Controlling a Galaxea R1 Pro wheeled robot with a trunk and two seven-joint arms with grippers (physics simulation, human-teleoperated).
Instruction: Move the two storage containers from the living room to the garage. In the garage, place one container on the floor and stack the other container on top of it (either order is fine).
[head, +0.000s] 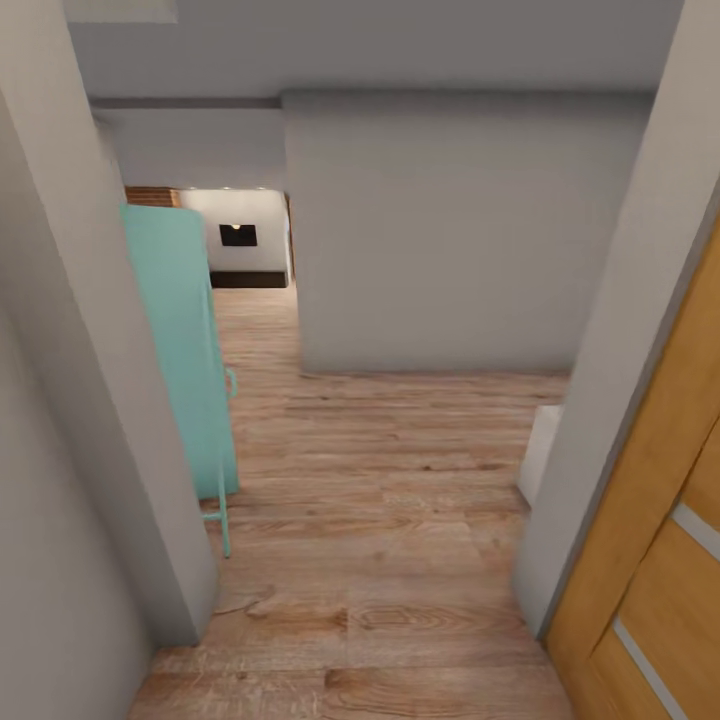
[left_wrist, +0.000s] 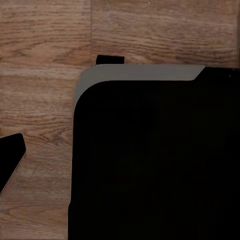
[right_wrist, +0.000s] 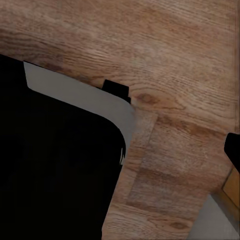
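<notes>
The two storage containers are out of view. I stand in a narrow hallway on a light wood-plank floor (head: 400, 520). Both wrist views look down on my own black base with its grey rim (left_wrist: 150, 160) (right_wrist: 55, 160) and on the planks around it. A small dark tip (left_wrist: 10, 160) pokes in at the edge of the left wrist view, and a similar one (right_wrist: 234, 150) at the edge of the right wrist view. Nothing shows whether either gripper is open or shut, and nothing is seen held. The garage is out of view.
A grey wall corner (head: 120, 400) stands close on the left, with a teal panel (head: 185, 340) behind it. An orange-brown wooden door (head: 660, 520) and grey jamb (head: 600, 400) are close on the right. A grey wall (head: 450, 240) faces me. A passage leads past it toward a white fireplace (head: 238, 236).
</notes>
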